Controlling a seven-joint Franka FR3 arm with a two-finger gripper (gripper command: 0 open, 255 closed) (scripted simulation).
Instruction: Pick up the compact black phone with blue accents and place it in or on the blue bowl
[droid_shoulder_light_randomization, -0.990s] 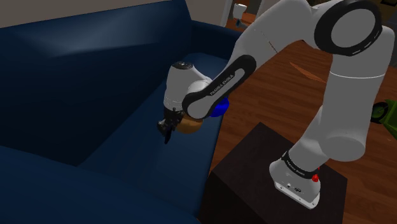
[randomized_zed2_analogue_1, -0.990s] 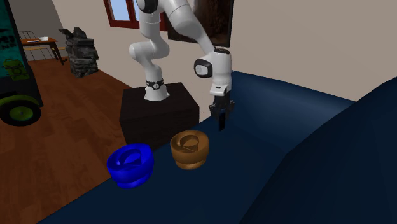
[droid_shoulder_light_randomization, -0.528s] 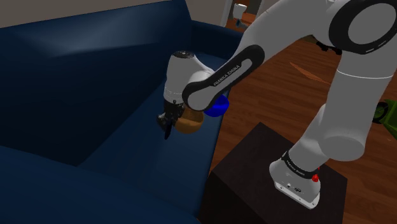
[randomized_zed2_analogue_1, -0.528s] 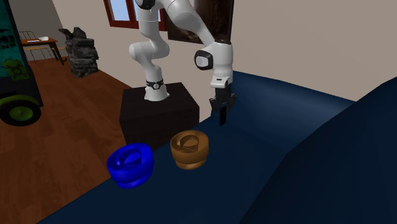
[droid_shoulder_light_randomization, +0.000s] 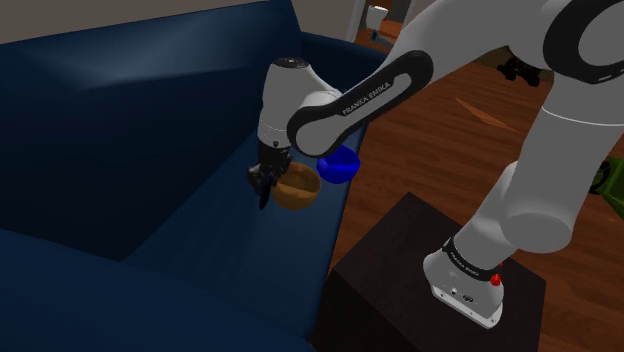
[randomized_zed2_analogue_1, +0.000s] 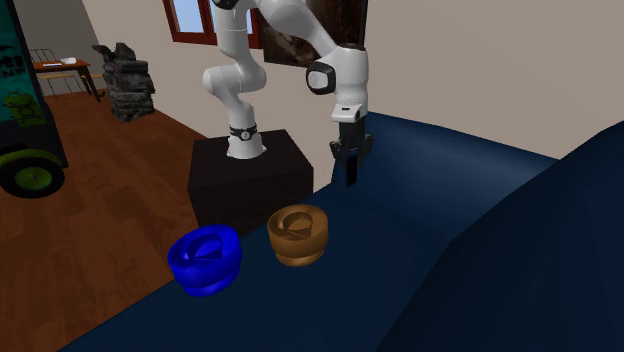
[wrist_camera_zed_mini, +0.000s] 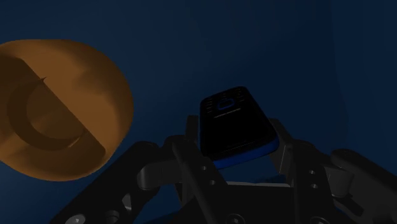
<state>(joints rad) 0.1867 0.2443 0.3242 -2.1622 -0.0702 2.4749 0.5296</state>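
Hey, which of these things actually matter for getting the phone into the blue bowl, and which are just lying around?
Belong to the job:
phone, black with blue trim, clasped in the hand
blue bowl, at the sofa seat's edge

Just lying about:
brown bowl, next to the blue one
stand, dark box under the arm

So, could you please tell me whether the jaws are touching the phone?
Touching: the wrist view shows the jaws clasping the black phone by both sides.
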